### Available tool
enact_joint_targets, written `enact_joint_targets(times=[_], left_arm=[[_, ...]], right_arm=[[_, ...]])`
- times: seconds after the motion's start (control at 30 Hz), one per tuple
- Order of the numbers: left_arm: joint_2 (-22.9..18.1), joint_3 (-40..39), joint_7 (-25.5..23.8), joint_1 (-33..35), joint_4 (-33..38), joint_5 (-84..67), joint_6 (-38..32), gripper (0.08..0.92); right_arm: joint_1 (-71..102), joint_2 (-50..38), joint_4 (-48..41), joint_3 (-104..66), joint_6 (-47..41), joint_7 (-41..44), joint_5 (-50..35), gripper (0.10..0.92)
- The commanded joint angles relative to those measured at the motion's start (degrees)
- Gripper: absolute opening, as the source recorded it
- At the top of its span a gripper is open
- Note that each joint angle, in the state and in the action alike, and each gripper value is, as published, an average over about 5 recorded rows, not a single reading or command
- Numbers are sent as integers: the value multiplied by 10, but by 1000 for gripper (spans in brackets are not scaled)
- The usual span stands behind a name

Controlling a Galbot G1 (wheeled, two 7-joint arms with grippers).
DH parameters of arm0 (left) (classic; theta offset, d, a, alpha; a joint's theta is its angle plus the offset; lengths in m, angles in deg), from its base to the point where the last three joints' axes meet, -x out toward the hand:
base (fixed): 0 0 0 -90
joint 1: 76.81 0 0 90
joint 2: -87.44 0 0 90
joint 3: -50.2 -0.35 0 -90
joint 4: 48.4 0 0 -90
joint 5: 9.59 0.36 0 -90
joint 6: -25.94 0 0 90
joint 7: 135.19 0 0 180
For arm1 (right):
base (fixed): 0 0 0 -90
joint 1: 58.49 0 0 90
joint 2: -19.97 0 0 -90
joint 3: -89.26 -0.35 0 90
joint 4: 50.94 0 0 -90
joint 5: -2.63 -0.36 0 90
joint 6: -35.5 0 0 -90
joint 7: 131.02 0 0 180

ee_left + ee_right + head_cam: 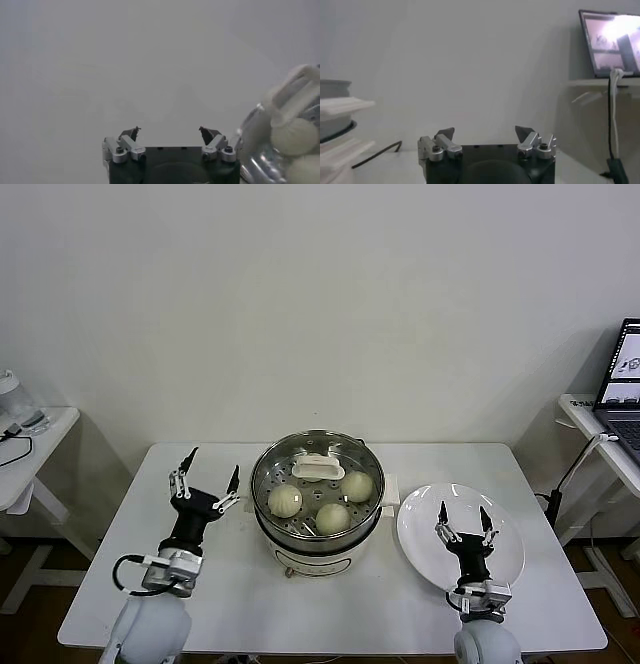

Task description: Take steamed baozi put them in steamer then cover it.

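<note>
Left gripper (211, 475) hovers spread and empty just left of the steamer (317, 545), whose clear cover (318, 471) sits on, three pale pleated steamed baozi (286, 501) visible beneath; right gripper (463, 516), fingers apart, hangs over the white plate (420, 536)

- Only three buns (333, 517) show through the glass lid (318, 480); a fourth may sit under the lid's handle (318, 468), hidden.
- The steamer (280, 145) is cut off at the left wrist view's edge and blurred.
- The laptop (622, 379) is cut by the head view's edge.
- The plate (505, 534) is partly hidden by the right gripper (462, 516).
</note>
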Motion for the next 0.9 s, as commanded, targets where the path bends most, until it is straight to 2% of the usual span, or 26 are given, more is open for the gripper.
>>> enact_joint_targets(times=[0.03, 0.4, 0.9], left_arm=[[-15, 72, -14, 52, -83, -152, -135, 823], [-21, 79, -24, 67, -113, -133, -163, 823], [-20, 82, -26, 78, -109, -123, -177, 823]], right_arm=[[27, -6, 29, 4, -22, -1, -32, 823], [43, -10, 57, 7, -22, -3, -24, 823], [59, -14, 62, 7, 3, -1, -14, 823]])
